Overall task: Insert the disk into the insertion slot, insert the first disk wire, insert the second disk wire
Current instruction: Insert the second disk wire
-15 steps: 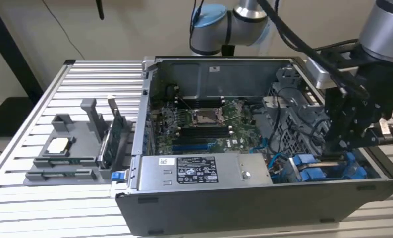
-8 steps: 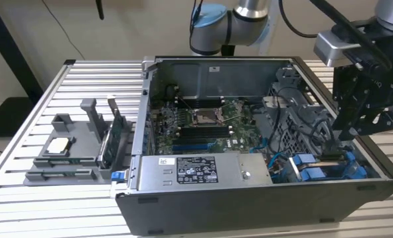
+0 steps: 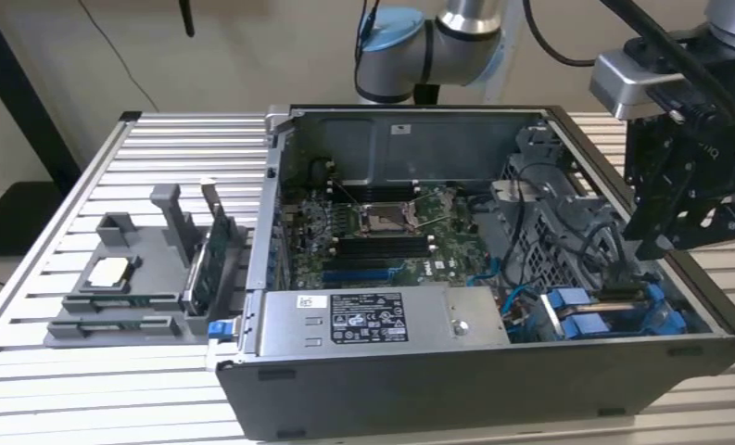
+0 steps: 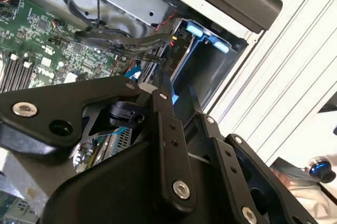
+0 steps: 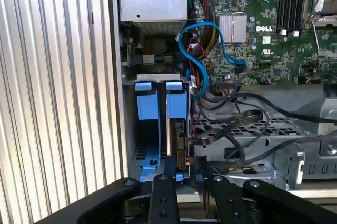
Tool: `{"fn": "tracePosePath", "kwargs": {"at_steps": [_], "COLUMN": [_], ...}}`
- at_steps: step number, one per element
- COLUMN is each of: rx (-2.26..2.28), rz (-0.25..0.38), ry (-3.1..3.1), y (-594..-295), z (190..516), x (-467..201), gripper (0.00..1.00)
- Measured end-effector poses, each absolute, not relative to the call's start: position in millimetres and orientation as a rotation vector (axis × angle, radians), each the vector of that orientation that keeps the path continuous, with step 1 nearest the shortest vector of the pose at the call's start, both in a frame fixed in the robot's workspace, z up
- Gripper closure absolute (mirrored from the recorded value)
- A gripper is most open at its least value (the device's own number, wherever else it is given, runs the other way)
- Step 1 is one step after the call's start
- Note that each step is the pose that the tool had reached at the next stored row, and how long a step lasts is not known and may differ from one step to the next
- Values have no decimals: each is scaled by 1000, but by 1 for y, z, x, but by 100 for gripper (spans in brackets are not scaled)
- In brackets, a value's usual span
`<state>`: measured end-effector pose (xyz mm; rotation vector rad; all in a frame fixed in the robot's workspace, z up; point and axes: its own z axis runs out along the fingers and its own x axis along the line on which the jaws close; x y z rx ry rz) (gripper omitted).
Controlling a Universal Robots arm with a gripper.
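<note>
You will find the disk (image 5: 178,129) standing on edge inside the insertion slot (image 5: 148,145), seated between the blue rails (image 5: 147,103) at the corner of the open computer case (image 3: 466,371); in the first wrist view only its thin edge and blue carrier tabs show. A flat black wire (image 5: 231,126) runs from the tangle over the drive cage to the edge of the disk, where its plug (image 5: 185,145) sits against the disk. The same blue bay shows in the exterior view (image 3: 602,311), at the case's near corner on the exterior view's right, with a black cable lying across it.

Your gripper (image 5: 185,169) hangs just above that plug. Its two black fingers (image 5: 169,174) are drawn close together, with a narrow gap between the tips, and you cannot tell whether they pinch anything. In the exterior view the gripper (image 3: 664,246) sits over the case's wall on that view's right.

Further in lie blue data cables (image 5: 197,56) and the green motherboard (image 3: 380,232). The case rests on a slatted metal worktop (image 3: 120,389), beside a grey plastic tray (image 3: 133,278) with upright holders.
</note>
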<state>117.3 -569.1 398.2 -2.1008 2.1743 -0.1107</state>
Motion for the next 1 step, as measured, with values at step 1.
{"fn": "tracePosePath", "kwargs": {"at_steps": [1], "rx": [-2101], "rz": [-111], "ry": [2174], "y": [-569], "z": [398], "x": [117], "gripper": [70]}}
